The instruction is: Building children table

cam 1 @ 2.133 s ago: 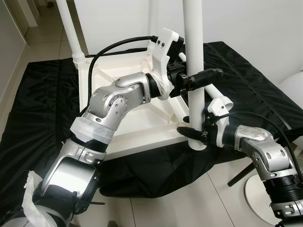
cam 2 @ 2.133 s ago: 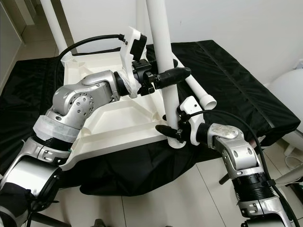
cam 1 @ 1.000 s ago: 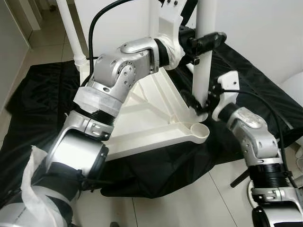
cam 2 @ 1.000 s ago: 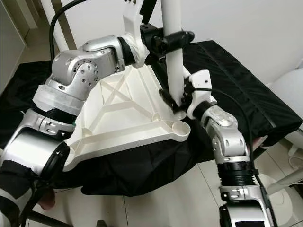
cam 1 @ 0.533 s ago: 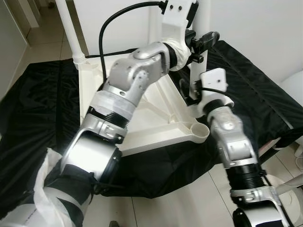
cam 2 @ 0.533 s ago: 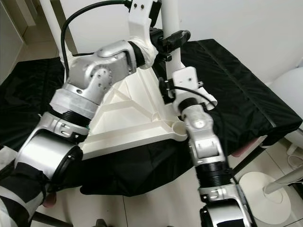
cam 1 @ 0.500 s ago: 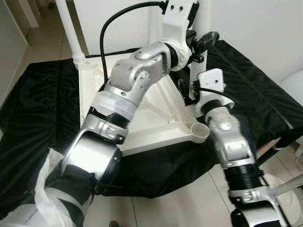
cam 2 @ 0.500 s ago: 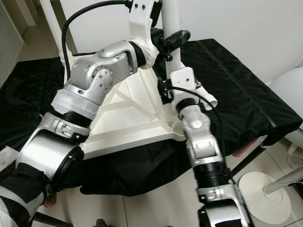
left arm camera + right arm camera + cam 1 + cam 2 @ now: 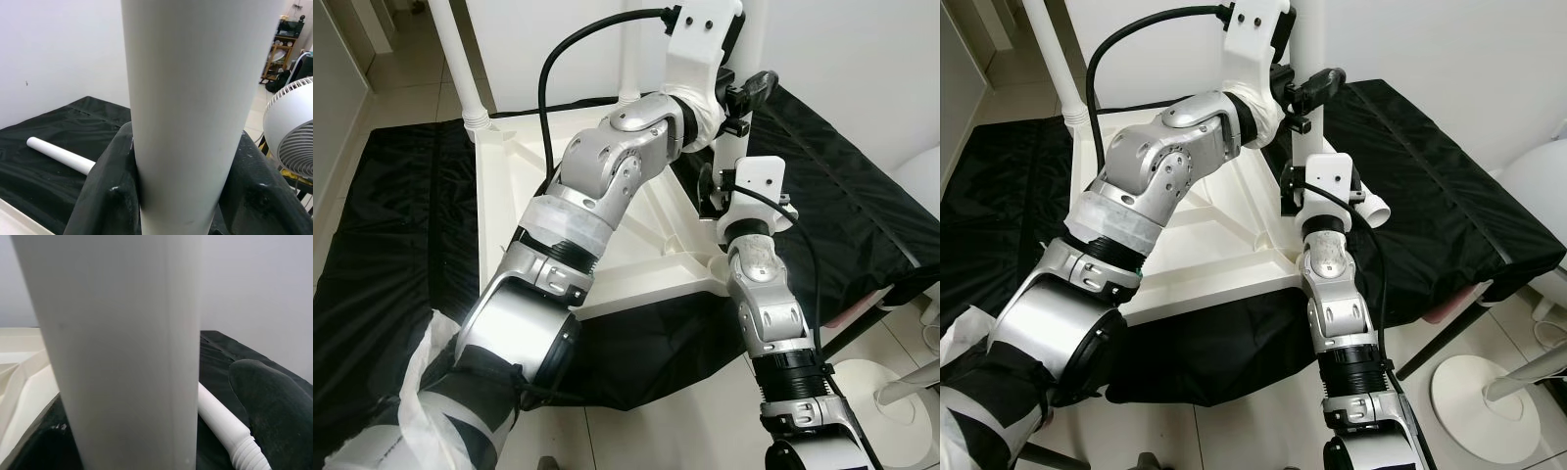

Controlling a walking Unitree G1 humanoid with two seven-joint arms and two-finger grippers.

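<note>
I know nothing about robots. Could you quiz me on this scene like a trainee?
1. True or false: the left claw is shut on the upright table leg.
2. What lies loose on the black cloth? A) a spare leg B) a hammer
3. Fill in: the tabletop lies ____, its underside ribs showing.

Key: 1 true. 2 A, the spare leg. 3 upside down.

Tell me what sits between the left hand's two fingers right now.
The upright white table leg stands between the left hand's fingers, which close on it from both sides, seen in the left wrist view.
</note>
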